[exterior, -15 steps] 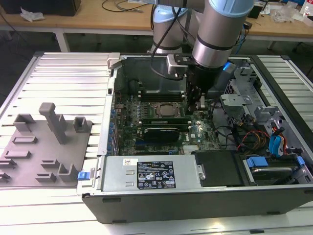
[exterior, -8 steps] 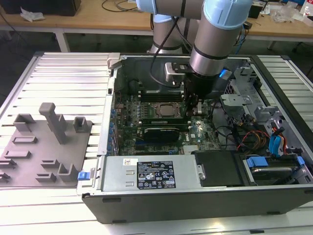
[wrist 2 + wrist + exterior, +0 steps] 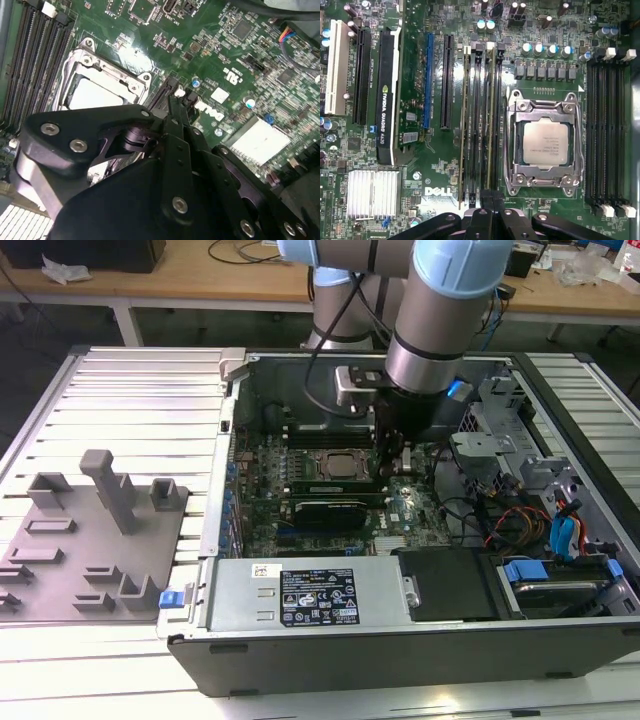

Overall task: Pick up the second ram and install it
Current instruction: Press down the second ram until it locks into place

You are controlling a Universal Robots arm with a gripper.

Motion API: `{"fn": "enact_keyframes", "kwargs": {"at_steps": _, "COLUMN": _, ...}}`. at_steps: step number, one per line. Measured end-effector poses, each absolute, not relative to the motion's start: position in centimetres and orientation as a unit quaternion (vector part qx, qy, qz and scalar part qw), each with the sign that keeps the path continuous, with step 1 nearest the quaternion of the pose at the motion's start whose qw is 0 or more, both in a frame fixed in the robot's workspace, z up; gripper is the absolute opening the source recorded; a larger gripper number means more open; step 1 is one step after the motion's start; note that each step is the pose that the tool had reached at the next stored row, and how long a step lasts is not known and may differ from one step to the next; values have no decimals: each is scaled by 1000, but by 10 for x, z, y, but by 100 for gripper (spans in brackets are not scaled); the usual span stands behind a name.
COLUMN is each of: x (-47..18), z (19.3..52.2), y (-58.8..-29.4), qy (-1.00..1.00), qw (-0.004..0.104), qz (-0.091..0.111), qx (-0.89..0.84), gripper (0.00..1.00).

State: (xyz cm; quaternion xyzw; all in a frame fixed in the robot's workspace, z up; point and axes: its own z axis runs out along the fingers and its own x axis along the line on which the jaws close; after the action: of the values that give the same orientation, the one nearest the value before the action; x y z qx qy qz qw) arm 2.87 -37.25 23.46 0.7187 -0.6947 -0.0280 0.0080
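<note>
Inside the open computer case (image 3: 215, 540), my gripper (image 3: 393, 465) is down at the motherboard, beside the CPU socket (image 3: 545, 145). The second ram (image 3: 490, 125), a thin green stick, stands on edge in a slot between the socket and the blue slot (image 3: 428, 80). My gripper (image 3: 493, 200) has its black fingers closed together, with the tips at one end of that stick by the white slot latch (image 3: 180, 92). Whether the tips press on the stick, I cannot tell. Another ram stick (image 3: 462, 125) sits two slots over.
A black graphics card (image 3: 385, 100) lies beyond the blue slot. Empty memory slots (image 3: 605, 135) run on the socket's far side. The power supply (image 3: 310, 600), drive bay and loose cables (image 3: 520, 520) crowd the case. A grey holder fixture (image 3: 100, 530) stands on the exterior view's left.
</note>
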Motion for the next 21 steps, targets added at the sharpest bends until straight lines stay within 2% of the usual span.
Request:
{"fn": "enact_keyframes", "kwargs": {"at_steps": 13, "x": -53, "z": 232, "y": -372, "qy": -695, "qw": 5, "qz": -24, "qx": 719, "gripper": 11}}
{"fn": "enact_keyframes", "kwargs": {"at_steps": 21, "x": -65, "z": 227, "y": -368, "qy": -695, "qw": 5, "qz": -24, "qx": 719, "gripper": 11}}
